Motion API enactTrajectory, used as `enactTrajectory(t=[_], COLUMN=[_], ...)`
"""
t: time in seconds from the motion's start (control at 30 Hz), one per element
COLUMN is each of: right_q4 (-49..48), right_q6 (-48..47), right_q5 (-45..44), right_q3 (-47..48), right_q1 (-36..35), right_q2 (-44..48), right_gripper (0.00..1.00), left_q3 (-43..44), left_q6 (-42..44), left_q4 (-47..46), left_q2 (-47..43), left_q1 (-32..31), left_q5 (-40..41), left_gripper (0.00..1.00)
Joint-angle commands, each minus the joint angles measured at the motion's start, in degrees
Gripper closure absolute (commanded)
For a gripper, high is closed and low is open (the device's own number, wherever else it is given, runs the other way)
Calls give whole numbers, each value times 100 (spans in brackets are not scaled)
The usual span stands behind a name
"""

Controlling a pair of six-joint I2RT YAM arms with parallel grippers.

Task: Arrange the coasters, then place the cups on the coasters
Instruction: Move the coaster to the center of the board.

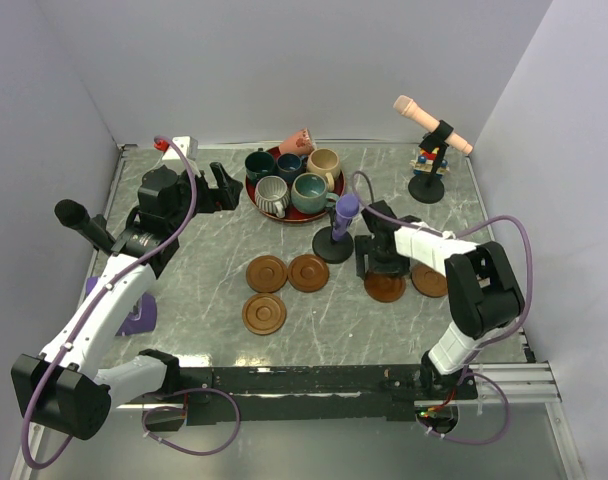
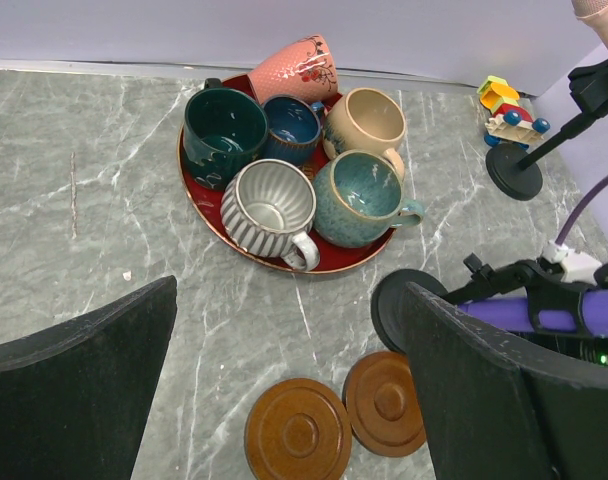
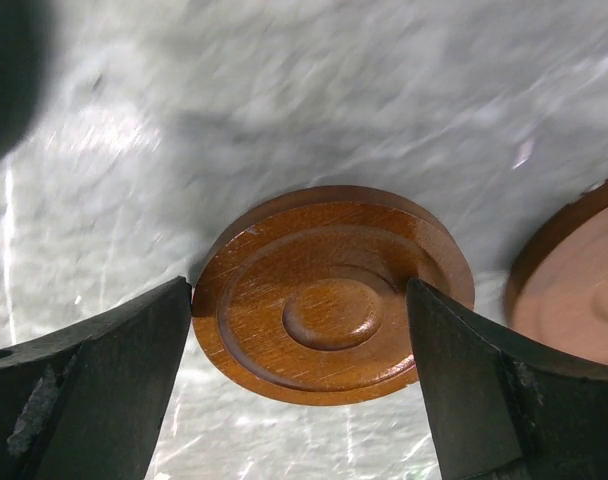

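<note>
**Right jaws astride a coaster, cups waiting on the plate**

My left gripper (image 1: 226,187) hangs spread wide and empty just beside the left rim of the red plate (image 2: 209,215). It looks down on the cups (image 2: 271,205), I judge so that it is ready for them once the coasters are laid. All six crowd together on that plate, and the pink cup (image 2: 296,66) is tipped on its side at the back rim.

In front of the plate three coasters (image 1: 266,272) lie flat on the table (image 1: 194,280): two side by side, touching or nearly so, and a third nearer to me. Bare stone to their left gives room for a row.

The purple microphone (image 1: 344,213) stands just right of them. Its black base (image 1: 332,248) is close to my right arm, an edge to mind.

My right gripper (image 3: 302,300) sits low over a fourth coaster (image 3: 334,300), fingers spread on either side with the pads at its rim. The coaster lies flat, and I judge it not yet clamped. A fifth coaster (image 3: 584,290) lies just beside it on the right, so my outer finger has little room
</note>
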State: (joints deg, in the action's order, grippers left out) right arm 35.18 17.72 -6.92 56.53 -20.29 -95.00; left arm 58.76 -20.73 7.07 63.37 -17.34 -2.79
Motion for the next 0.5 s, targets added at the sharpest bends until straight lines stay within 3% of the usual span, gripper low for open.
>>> enactTrajectory(t=[0.0, 0.47], right_q4=[77, -555], right_q6=[495, 1357], right_q5=[287, 173], right_q3=[-397, -1372], right_q1=[-431, -634], right_q2=[263, 1000], right_gripper=[9, 9], left_q3=[56, 56], left_q6=[-63, -54], left_q4=[-189, -189], left_q2=[-97, -71], left_q1=[-41, -50], left_q5=[-73, -47], left_gripper=[3, 3])
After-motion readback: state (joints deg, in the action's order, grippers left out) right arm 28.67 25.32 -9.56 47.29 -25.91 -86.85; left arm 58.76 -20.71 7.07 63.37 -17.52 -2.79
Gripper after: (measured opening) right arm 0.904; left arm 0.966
